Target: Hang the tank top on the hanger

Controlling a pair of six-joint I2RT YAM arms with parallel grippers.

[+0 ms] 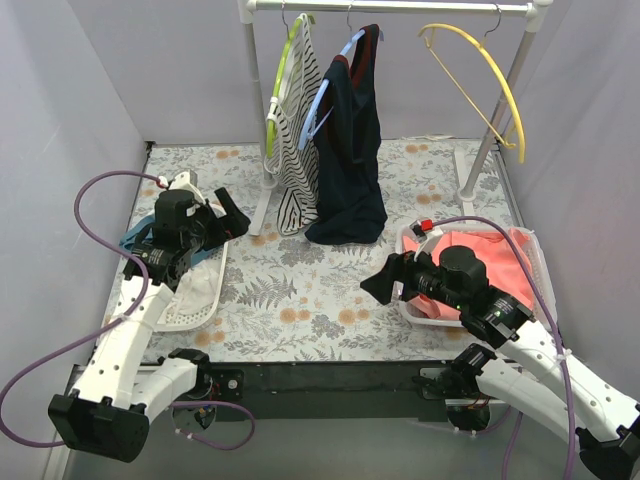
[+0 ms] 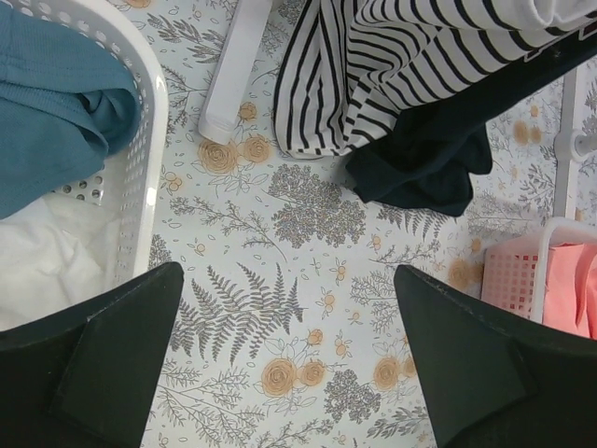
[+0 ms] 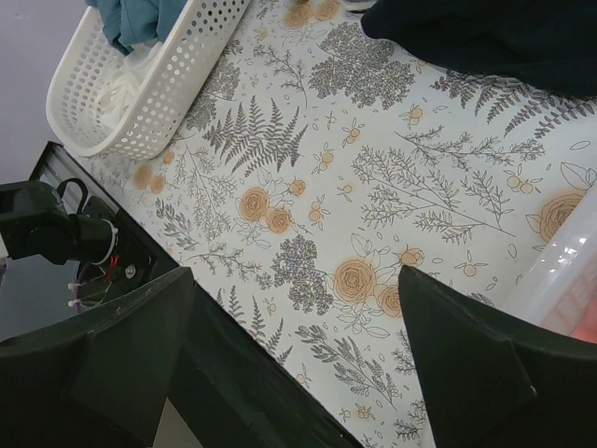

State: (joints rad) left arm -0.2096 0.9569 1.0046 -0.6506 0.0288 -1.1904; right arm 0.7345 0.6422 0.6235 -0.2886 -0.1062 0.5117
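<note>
The teal-blue tank top (image 2: pixel 47 103) lies crumpled in the white perforated basket (image 2: pixel 152 140) at the left of the table; only a strip of it (image 1: pixel 133 238) shows in the top view, beside my left arm. It also shows in the right wrist view (image 3: pixel 135 19). The yellow hanger (image 1: pixel 482 72) hangs bare on the rail at the back right. My left gripper (image 1: pixel 235 220) is open and empty, just right of the white basket above the floral cloth (image 2: pixel 289 317). My right gripper (image 1: pixel 385 278) is open and empty, left of the basket of coral clothes.
A striped top (image 1: pixel 295 150) on a lime green hanger and a navy garment (image 1: pixel 350 160) on a light blue hanger hang from the rail (image 1: pixel 390 7) at the back middle. A white basket (image 1: pixel 535 262) of coral clothes stands right. The rack's legs (image 1: pixel 480 160) rest on the table.
</note>
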